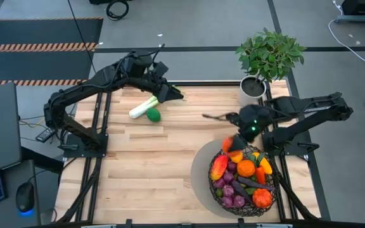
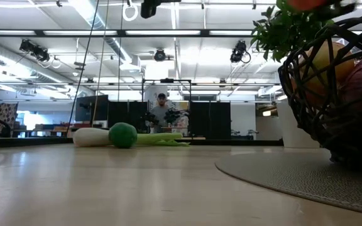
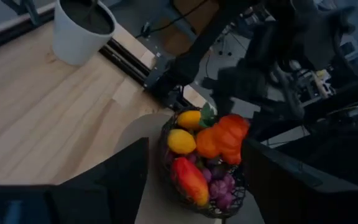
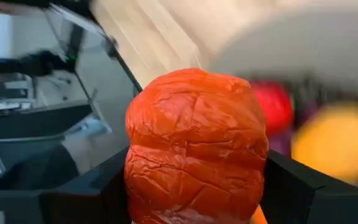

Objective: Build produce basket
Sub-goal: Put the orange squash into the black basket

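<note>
Light wooden table (image 1: 144, 158) fills centre of high view, planks running left to right; white-green leek (image 1: 143, 106) lies in upper left part of table, green lime (image 1: 153, 114) touching it on lower side; white plant pot (image 1: 253, 88) stands at upper right edge of table; round grey mat (image 1: 201, 171) lies in lower right part; dark wire basket (image 1: 246, 180) sits on mat, filled with produce (image 1: 239, 170); in low view leek and lime lie left of centre, mat at lower right.

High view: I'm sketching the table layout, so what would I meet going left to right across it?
left gripper above the leek and lime → right gripper holding an orange pumpkin → basket of produce, potted plant behind.
</note>
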### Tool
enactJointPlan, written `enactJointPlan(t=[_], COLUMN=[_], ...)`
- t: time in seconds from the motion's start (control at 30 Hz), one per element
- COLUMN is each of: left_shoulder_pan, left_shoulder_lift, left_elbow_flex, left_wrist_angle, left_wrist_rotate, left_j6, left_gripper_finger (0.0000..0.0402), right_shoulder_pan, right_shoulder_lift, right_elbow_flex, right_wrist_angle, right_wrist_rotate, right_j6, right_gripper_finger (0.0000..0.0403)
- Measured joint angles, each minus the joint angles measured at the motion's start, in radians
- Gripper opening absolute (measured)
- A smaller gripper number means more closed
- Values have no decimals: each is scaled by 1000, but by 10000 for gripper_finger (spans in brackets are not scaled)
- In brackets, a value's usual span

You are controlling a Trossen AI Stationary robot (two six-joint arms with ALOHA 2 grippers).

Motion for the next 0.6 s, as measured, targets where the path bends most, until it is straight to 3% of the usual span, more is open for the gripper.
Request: enactJointPlan(t=[0.2,0.6], left_shoulder_pan=[7,-8], left_shoulder_lift=[0,2], left_elbow_flex=[0,0], left_wrist_angle=[4,9], left_wrist_rotate=[-13,-15], left_j6=[87,268], left_gripper_finger=[259,258], right_shoulder_pan=[173,455], right_shoulder_lift=[-7,137], right_elbow_flex=[0,0], right_wrist_angle=[-53,24], right_wrist_rotate=[-19,-24], right_j6=[261,741], right_gripper_finger=[269,272])
